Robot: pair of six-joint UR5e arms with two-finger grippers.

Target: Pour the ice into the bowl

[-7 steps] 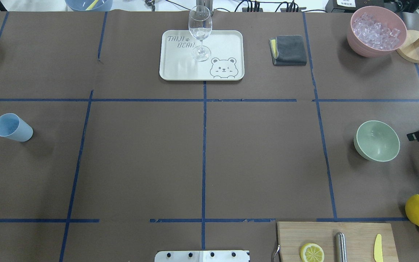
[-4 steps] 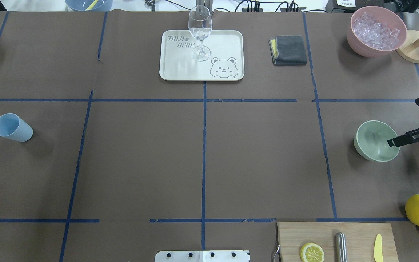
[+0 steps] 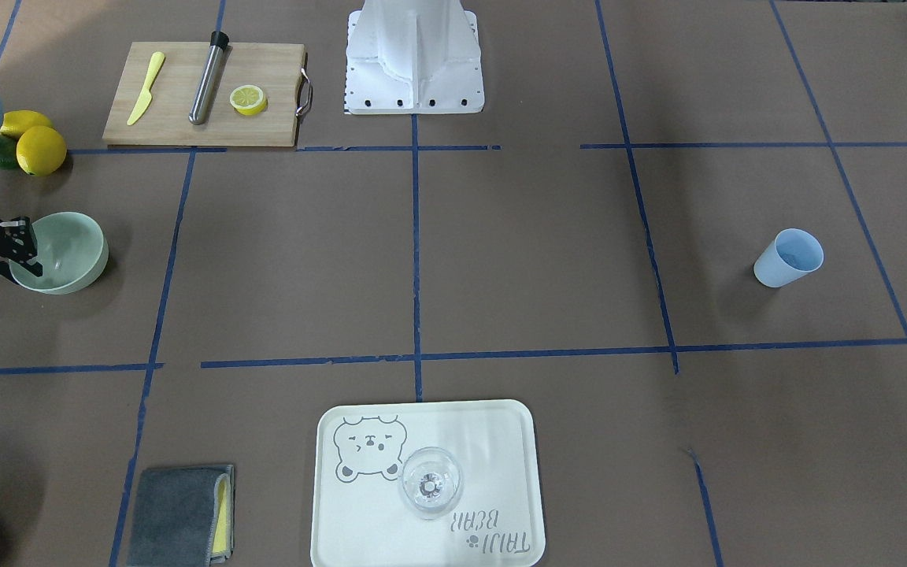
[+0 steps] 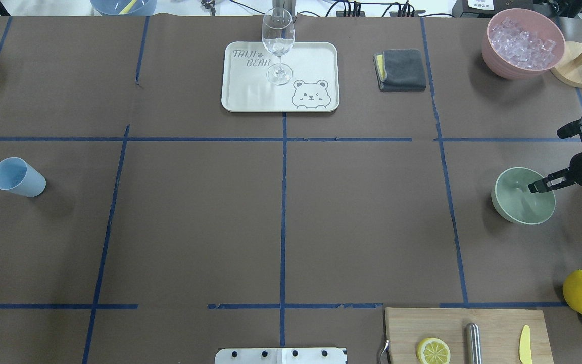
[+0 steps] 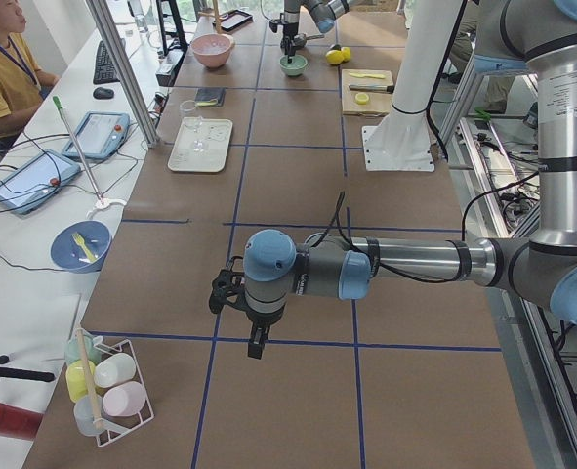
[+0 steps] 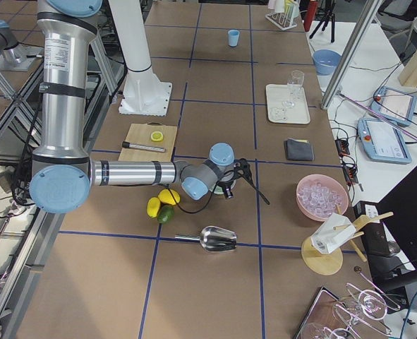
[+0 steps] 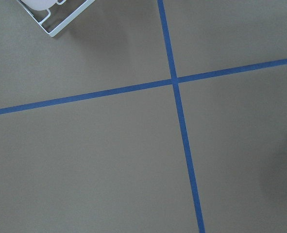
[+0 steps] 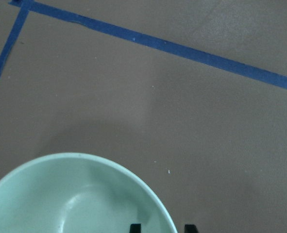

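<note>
right hand stands unclenched at the bowl, one fingertip inside its rim and the other outside, grasping nothing. the bowl sits upright on the robot's right side of the bench and looks empty. no loose ice shows, only cubes in the pink bowl, well apart. pinched by one thin edge, the smooth bowl could tip, twist or slip free, and a low outer finger may jam on the bench. left hand hangs far off; clenched or not, i cannot tell.

Bright, even light; soft shadows, perhaps slight blur.
</note>
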